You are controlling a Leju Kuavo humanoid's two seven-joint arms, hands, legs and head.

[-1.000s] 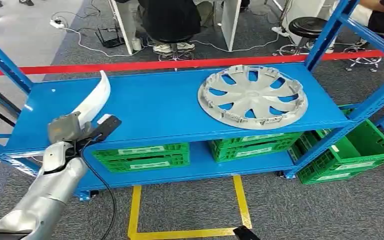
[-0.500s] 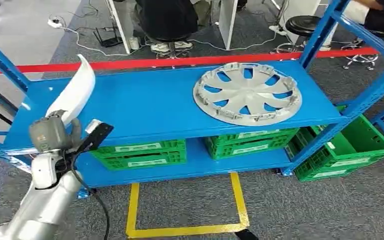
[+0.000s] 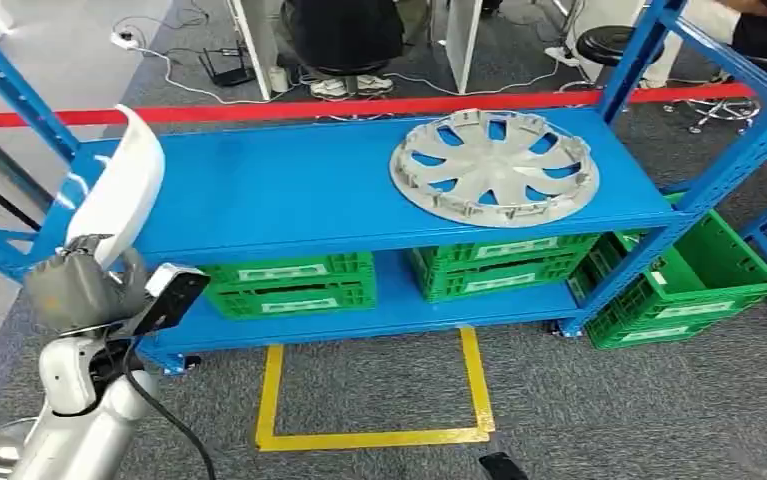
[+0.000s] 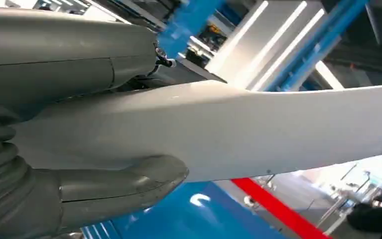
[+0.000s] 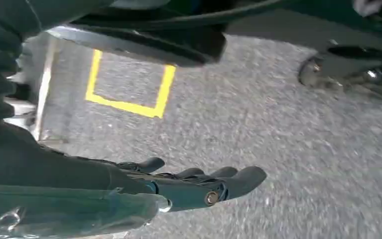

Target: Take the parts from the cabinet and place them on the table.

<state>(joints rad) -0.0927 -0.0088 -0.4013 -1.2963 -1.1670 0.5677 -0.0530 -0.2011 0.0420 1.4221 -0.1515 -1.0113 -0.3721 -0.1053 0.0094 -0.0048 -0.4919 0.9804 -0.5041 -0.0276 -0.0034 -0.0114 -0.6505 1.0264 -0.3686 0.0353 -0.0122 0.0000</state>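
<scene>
Left hand (image 3: 79, 285) is gripping the white trim (image 3: 119, 195) off the shelf (image 3: 289, 200); hubcap (image 3: 494, 165) is waiting at its right end, right hand (image 5: 198, 186) is hanging spread.

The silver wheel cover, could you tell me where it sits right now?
In the head view, the silver wheel cover lies flat on the right part of the blue shelf, above green crates.

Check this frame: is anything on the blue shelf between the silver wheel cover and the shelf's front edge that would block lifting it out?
Nothing visible. The silver wheel cover lies alone on the blue shelf, bare surface before it. The left hand holds the white curved part.
</scene>
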